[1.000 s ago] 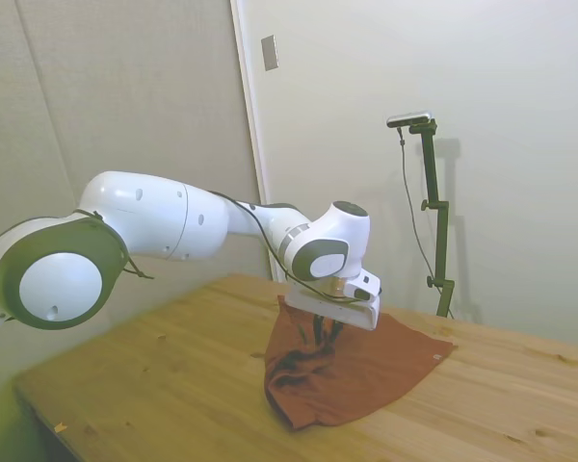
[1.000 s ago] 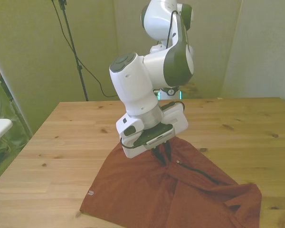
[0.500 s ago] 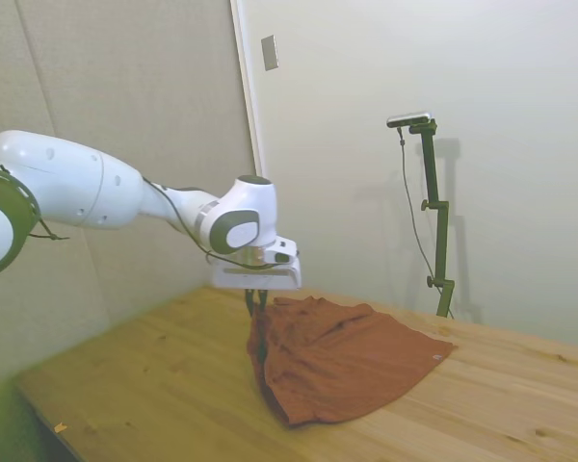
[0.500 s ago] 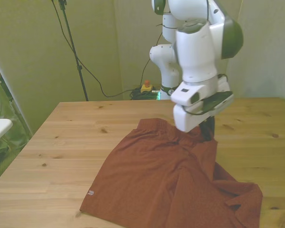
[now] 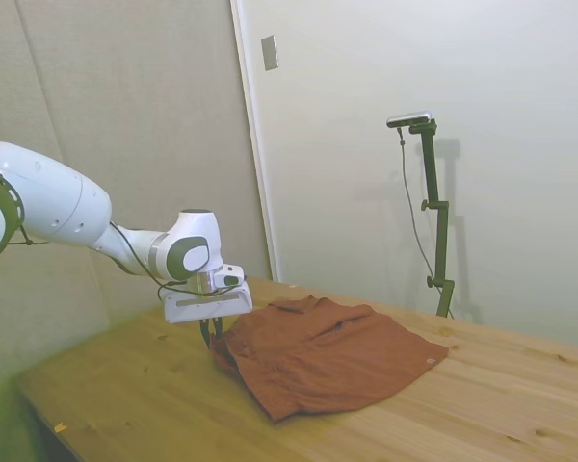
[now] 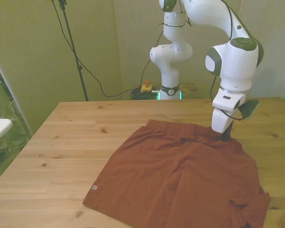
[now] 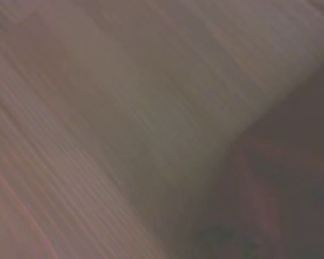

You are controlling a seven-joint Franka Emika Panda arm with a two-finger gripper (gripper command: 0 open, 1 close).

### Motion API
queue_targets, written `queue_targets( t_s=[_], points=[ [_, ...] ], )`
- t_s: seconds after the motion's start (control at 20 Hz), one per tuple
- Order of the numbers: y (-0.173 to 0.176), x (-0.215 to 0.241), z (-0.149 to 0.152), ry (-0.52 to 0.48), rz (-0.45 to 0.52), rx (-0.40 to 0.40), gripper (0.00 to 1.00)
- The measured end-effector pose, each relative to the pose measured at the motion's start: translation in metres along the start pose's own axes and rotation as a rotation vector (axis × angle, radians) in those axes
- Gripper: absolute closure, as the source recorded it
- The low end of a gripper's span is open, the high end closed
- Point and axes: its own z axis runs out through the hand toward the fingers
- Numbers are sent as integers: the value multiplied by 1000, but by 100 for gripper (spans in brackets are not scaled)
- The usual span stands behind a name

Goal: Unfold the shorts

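Wooden table [image 6: 76, 142] takes up most of the room here, and the shorts [image 6: 180, 180] are spread nearly flat across it, toward the front view's right. One corner by the near edge is bunched and folded over itself. Fabric looks light and floppy, so I'd guess it drags and drapes easily, and a pinch on an edge or hem should be enough. The gripper [image 6: 225, 136] sits low at the waistband edge, apparently pinching the cloth, though honestly I can't tell if the fingers are closed. Tiny pale tag [image 6: 93, 187] near the opposite corner.
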Motion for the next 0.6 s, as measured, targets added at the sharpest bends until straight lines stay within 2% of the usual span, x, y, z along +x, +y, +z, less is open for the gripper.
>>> queue_targets(
  t_s=[0.15,0.2,0.6],
  points=[
    [-6,4,1,3,-2,-16,100],
    [-6,4,1,3,-7,-20,0],
    [-8,3,1,4,-8,-28,0]
  ],
)
